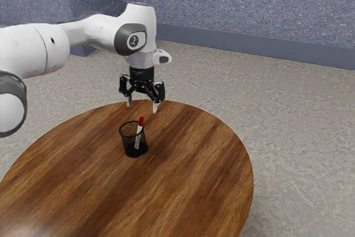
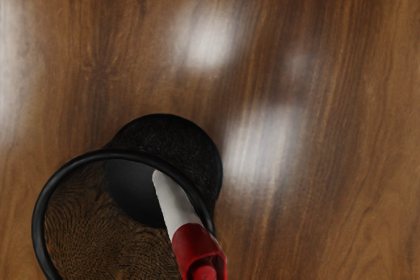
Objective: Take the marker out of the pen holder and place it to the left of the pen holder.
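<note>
My gripper (image 1: 142,107) stands open in the exterior view, its two fingertips wide apart with nothing between them, above the pen holder. The black mesh pen holder (image 1: 130,144) is upright on the wooden table. Inside it leans a white marker (image 1: 138,133) with a red cap, whose capped end sticks out over the rim. Seen from my hand, the pen holder (image 2: 167,137) opens toward the camera, and the marker (image 2: 193,247) rests against its rim with the red end nearest the camera.
The round wooden table (image 1: 194,165) has its curved edge toward the exterior view's right. Behind it lie a grey floor (image 1: 294,115) and a bluish wall (image 1: 249,9). Bright reflections show on the tabletop (image 2: 328,63) in the wrist view.
</note>
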Available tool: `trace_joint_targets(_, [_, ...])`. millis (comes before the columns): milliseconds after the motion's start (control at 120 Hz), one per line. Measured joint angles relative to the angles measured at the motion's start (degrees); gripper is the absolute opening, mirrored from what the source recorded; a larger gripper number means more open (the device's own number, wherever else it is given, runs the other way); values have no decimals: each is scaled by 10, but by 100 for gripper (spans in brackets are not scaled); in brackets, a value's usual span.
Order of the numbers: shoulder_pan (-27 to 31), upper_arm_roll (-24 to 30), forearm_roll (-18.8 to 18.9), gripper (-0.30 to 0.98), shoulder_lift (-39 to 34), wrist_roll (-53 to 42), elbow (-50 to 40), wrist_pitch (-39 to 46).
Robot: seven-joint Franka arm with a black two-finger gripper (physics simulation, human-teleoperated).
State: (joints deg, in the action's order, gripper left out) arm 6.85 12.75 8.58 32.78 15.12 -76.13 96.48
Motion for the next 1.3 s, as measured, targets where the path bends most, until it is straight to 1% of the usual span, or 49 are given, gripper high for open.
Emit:
trace_joint_targets(58, [-2, -3, -4, 69, 22, 19, 5, 23])
trace_joint_targets(158, [8, -10, -13, 69, 27, 59, -4, 39])
trace_joint_targets(342, [3, -13, 3, 69, 27, 111, -5, 48])
trace_joint_targets(475, [-2, -13, 6, 69, 22, 118, -11, 50])
trace_joint_targets(650, [-5, -22, 28, 69, 25, 126, -25, 45])
trace_joint_targets(775, [-7, -23, 37, 69, 27, 132, -30, 44])
trace_joint_targets(1300, [-23, -17, 41, 69, 11, 147, -57, 48])
